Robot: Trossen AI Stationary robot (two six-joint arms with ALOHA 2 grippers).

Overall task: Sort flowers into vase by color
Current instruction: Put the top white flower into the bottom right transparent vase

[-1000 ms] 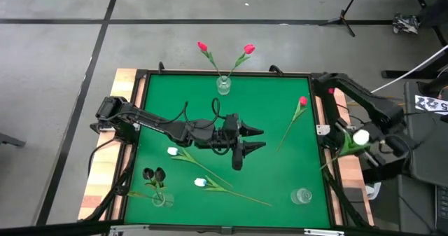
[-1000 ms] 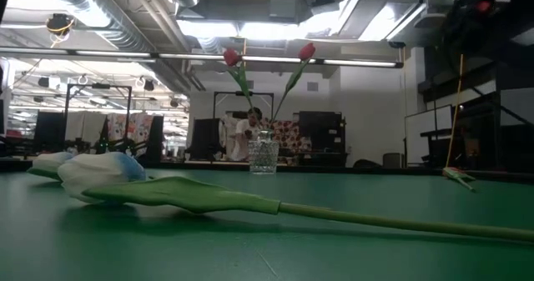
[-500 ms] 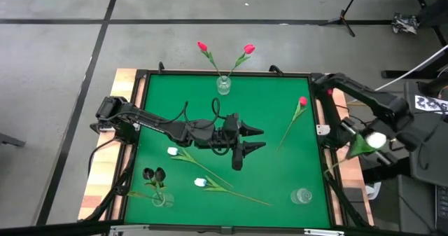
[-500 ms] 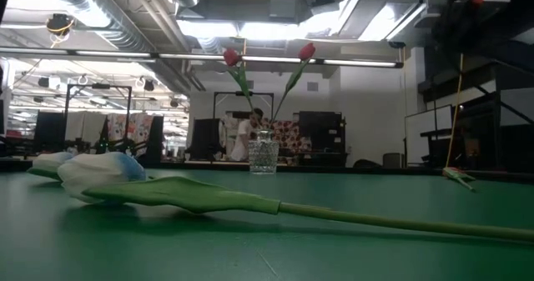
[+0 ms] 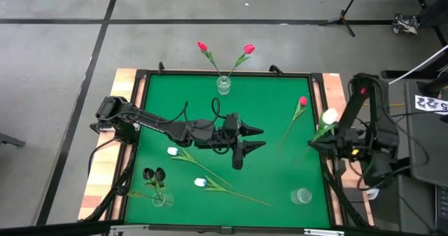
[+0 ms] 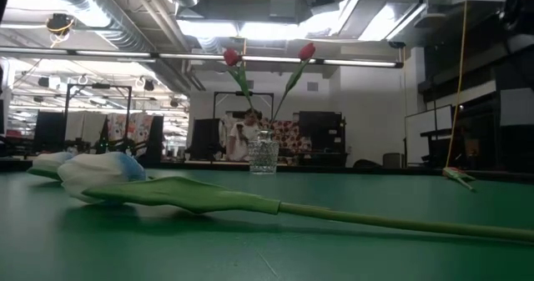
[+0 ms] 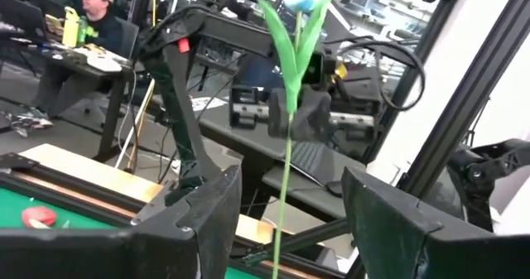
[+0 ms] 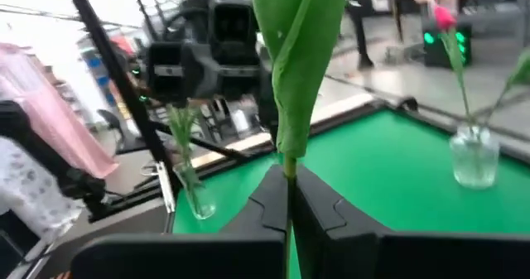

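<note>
Now I see white tulip point(image 5: 327, 117) upright (head up) in right gripper point(image 5: 323, 143), clenched on stem; left gripper point(image 5: 253, 139) parted, empty, mid-table.

A: high cam: steeply down at a slant, whole table point(image 5: 280, 103). low cam: table height, level, facing room.
B: wrists look past own fingers. Overlap: vase point(image 5: 223, 86) point(image 6: 264, 158) point(image 8: 473, 156) shows in three.
</note>
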